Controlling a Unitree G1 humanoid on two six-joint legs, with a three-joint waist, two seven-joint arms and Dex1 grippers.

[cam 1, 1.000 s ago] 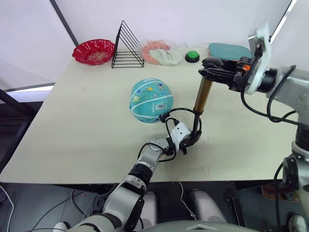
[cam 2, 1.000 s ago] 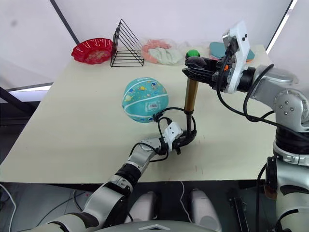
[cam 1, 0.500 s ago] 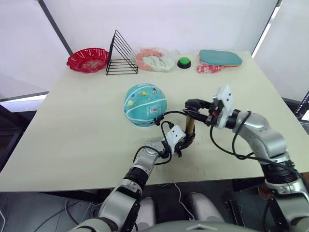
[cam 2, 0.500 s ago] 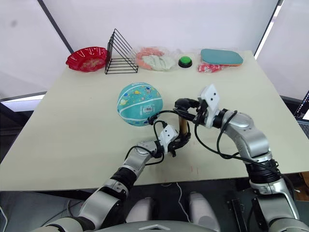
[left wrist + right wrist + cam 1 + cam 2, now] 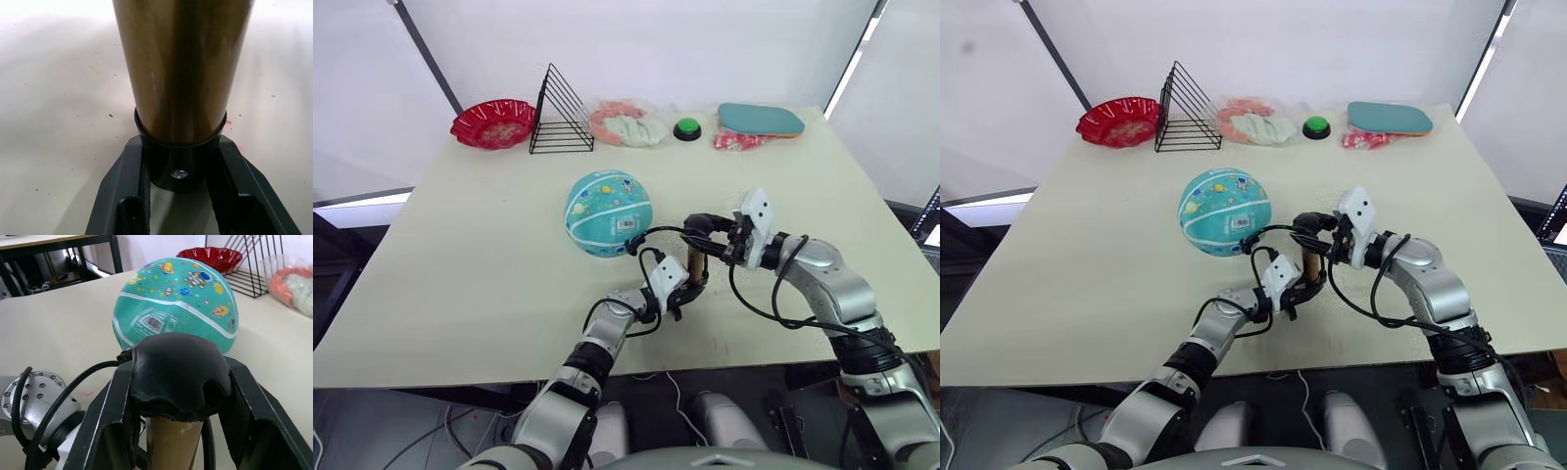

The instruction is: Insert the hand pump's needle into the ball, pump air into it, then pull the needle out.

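STROKE: right gripper (image 5: 178,382), clamped on black T-handle of amber-barrelled hand pump (image 5: 696,264), has pushed down | BASE: left gripper (image 5: 178,196) grips bottom cap | teal rubber ball (image 5: 608,212) beside, hose attached | you are mid-pumping.

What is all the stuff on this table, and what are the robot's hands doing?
ball: one, teal with white seams and cartoon prints, mid-table.
hand pump: one, amber barrel, black handle and hose, upright just right of the ball.
bowl: one, red, far left corner.
wire rack: one, black, beside the bowl.
plastic bag: one, clear, with pink and white contents, far middle.
button: one, green on a black base, right of the bag.
paddle: one, teal, far right.
small packet: one, red and white, by the paddle.
table: one, cream.
left gripper: shut on the pump's base.
right gripper: shut on the pump's handle.
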